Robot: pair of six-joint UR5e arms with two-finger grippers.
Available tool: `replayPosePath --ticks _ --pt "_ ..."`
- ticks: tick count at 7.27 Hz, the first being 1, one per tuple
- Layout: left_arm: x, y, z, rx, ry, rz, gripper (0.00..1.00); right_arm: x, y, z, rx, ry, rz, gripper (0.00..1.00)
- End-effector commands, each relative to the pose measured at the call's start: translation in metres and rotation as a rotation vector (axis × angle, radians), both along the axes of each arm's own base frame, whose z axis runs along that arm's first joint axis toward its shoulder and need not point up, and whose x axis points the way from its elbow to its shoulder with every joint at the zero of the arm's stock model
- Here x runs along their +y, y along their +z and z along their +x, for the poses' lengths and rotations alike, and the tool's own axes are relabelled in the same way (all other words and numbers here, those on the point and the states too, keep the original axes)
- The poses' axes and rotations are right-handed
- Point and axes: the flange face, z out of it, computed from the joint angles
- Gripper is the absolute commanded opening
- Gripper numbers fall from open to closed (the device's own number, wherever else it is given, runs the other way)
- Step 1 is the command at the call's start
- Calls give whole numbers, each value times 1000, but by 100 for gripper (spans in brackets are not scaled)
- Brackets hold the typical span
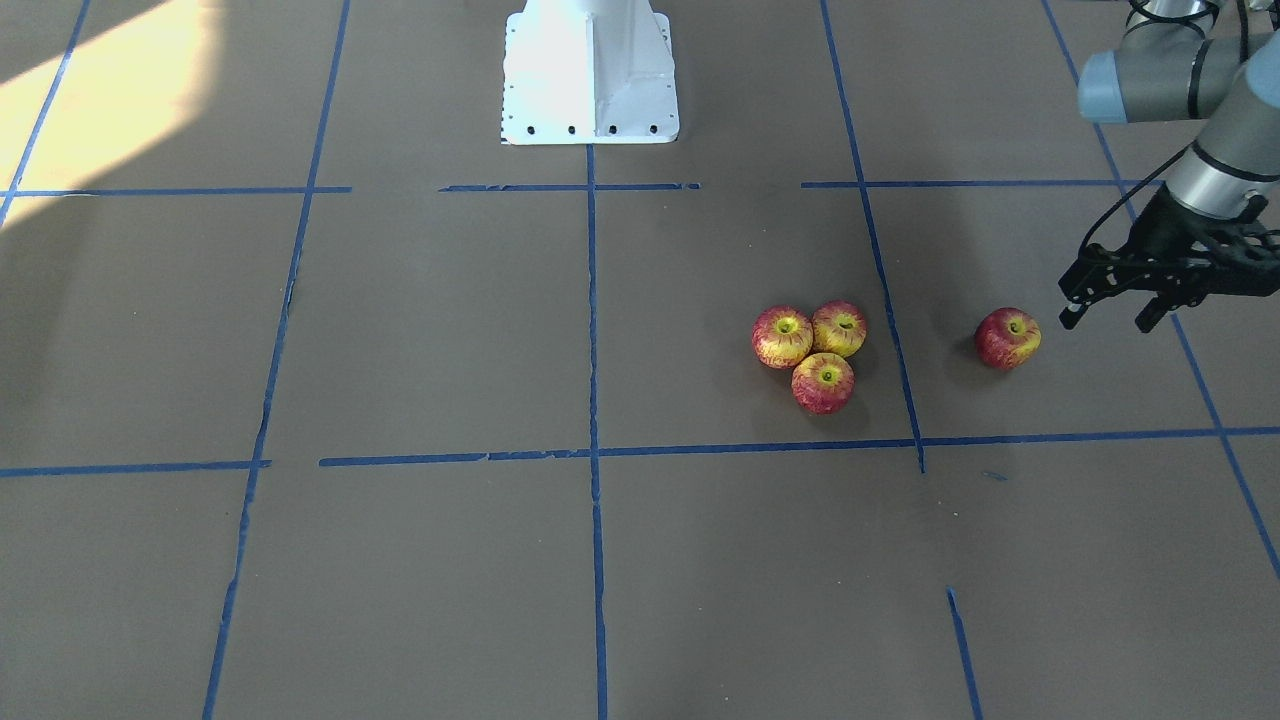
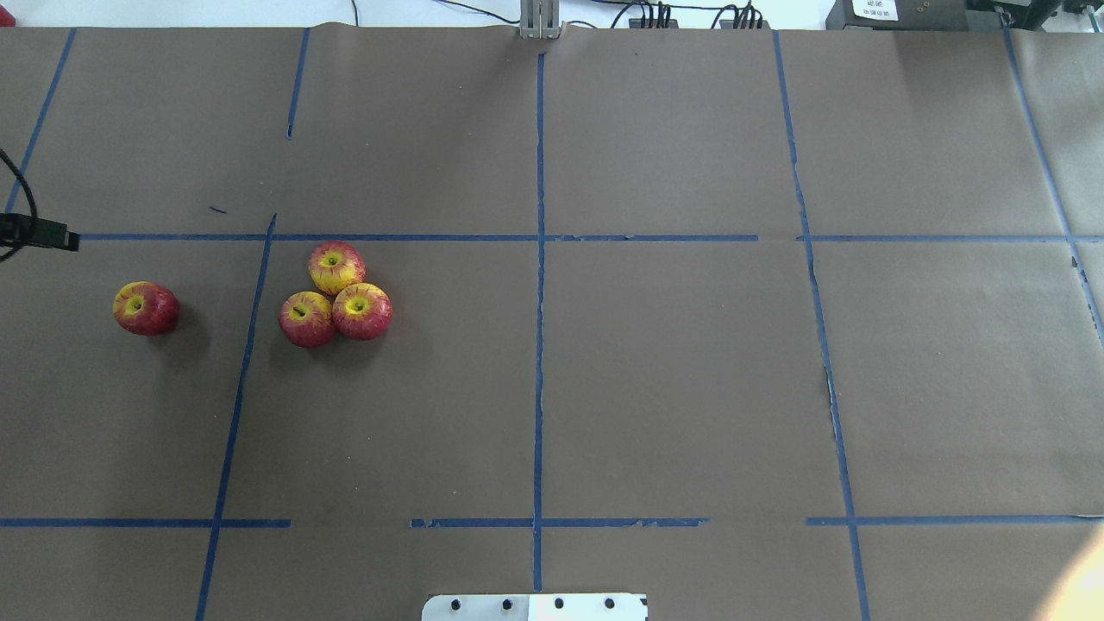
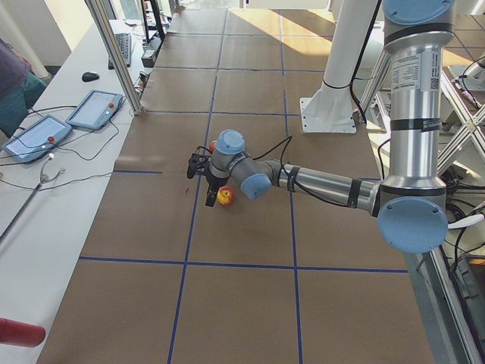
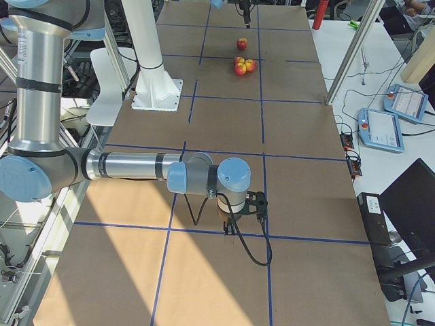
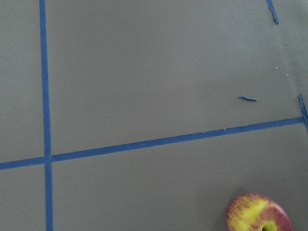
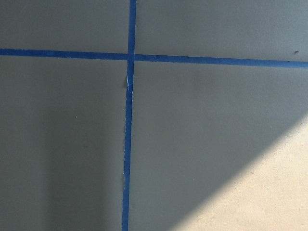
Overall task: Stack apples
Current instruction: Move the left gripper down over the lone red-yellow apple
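Observation:
Three apples touch in a cluster on the brown table: one (image 1: 782,336), one (image 1: 839,329) and one (image 1: 823,382); the cluster also shows in the overhead view (image 2: 336,297). A fourth, redder apple (image 1: 1007,338) lies alone beside them, seen too in the overhead view (image 2: 147,308) and at the lower edge of the left wrist view (image 5: 259,214). My left gripper (image 1: 1110,318) is open and empty, just beyond the lone apple and a little above the table. My right gripper (image 4: 245,210) shows only in the exterior right view, far from the apples; it is open.
Blue tape lines (image 2: 539,285) divide the brown paper-covered table. The white robot base (image 1: 590,70) stands at the robot's edge. Tablets and cables (image 3: 68,121) lie on the side bench beyond the table.

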Motion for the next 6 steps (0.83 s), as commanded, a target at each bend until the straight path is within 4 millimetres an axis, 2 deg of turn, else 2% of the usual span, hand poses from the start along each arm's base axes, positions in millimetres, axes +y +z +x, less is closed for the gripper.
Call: replayPosePath --ticks 1,3,6 --pt "10 5 41 -16 -22 -34 100 0 0 0 0 0 0 100" --pt "17 1 71 -1 5 -56 100 0 0 0 0 0 0 100" --pt "17 21 77 -26 9 -85 100 0 0 0 0 0 0 100"
